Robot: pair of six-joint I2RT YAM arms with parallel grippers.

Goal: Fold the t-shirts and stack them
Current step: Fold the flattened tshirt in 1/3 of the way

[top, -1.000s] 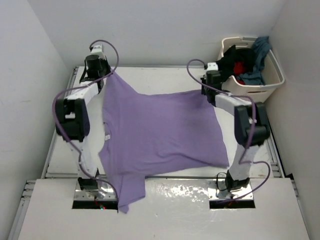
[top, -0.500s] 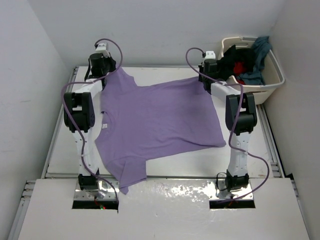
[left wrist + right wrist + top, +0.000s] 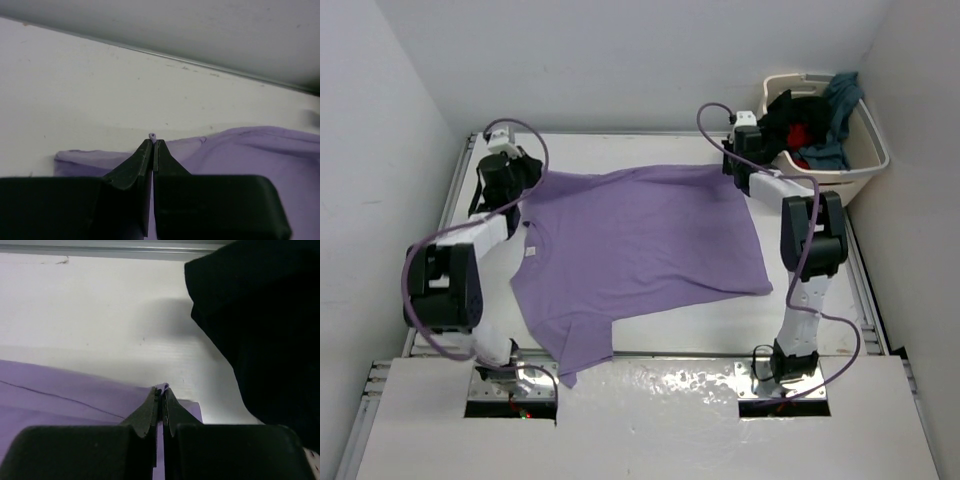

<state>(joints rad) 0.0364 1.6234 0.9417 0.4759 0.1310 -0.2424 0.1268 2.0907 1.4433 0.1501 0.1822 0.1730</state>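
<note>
Shirt [image 3: 640, 240] spread flat on table [image 3: 720, 325], long axis L–R. L gripper [image 3: 153, 142] + R gripper [image 3: 161, 390] each pinching a far corner; cloth body lies nearward of both.

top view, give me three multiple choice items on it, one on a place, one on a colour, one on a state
1. The laundry basket stands at the: A far right, B near left, C middle of the table.
2. The t-shirt spread out is: A red, B lavender, C teal.
3. The left gripper is: A wide open, B shut on nothing, C shut on the t-shirt's edge.
Answers: 1 A, it stands in the far right corner; 2 B, lavender cloth lies flat across the table; 3 C, a bit of cloth peeks from its closed tips.
</note>
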